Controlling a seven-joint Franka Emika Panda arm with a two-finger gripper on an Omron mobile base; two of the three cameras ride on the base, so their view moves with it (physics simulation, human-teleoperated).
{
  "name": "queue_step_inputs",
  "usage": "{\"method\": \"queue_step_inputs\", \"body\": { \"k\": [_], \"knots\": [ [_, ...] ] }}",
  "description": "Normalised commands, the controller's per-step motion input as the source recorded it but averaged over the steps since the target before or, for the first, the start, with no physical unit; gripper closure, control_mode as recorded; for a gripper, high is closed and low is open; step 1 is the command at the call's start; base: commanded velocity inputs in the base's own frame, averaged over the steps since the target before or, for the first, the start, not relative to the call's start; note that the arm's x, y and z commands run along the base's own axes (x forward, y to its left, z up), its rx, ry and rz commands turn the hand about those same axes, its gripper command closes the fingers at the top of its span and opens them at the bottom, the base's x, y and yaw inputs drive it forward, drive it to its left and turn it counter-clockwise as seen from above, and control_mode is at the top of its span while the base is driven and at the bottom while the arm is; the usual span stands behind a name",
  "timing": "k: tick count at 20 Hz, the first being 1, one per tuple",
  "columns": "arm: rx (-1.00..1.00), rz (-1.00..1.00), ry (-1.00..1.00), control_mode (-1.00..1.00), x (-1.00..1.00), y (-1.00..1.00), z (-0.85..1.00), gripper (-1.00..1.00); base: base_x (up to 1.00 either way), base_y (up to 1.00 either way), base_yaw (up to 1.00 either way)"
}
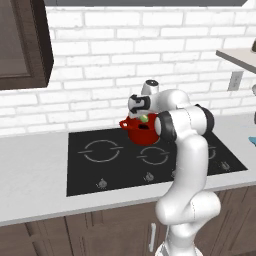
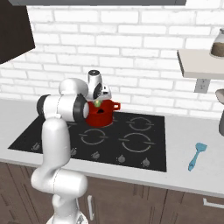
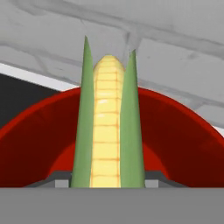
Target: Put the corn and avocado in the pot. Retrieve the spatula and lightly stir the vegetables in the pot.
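A white brick wall [image 2: 131, 39] with pale mortar lines backs the scene. Below it a smooth light grey bench [image 1: 30, 175] runs across, fronted by dark wood-grain cabinet doors [image 1: 100, 230]. A flat glossy black cooktop [image 2: 131, 144] is set into the bench, marked with thin grey burner rings and a row of small round knobs along its near edge. The pot [image 1: 140, 131], squat, round and glossy red with small loop handles at the rim, stands on a rear burner. The gripper [image 2: 97, 103] hangs just above the pot's mouth, jaws pinching the corn [image 3: 107, 131]. In the hand view the corn is a slim tapered ear, rows of pale yellow kernels flanked by two smooth green husk leaves ending in points, and it extends over the pot's red interior. A small light blue spatula [image 2: 196, 155] with a flat blade lies on the bench right of the cooktop, well apart from the pot.
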Motion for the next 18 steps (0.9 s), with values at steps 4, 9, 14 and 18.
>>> {"method": "queue_step_inputs", "body": {
  "k": [4, 9, 14, 18],
  "knots": [
    [0.00, 0.08, 0.00, -1.00, 0.07, 0.00, -0.03, 1.00, 0.00, 0.00, 0.00],
    [0.00, 0.06, 0.00, -1.00, 0.00, 0.00, -0.07, 1.00, 0.00, 0.00, 0.00],
    [0.02, 0.05, 0.00, -1.00, 0.00, 0.00, -0.12, 1.00, 0.00, 0.00, 0.00],
    [0.04, 0.04, 0.00, -1.00, 0.00, 0.00, -0.13, 1.00, 0.00, 0.00, 0.00]
  ]
}}
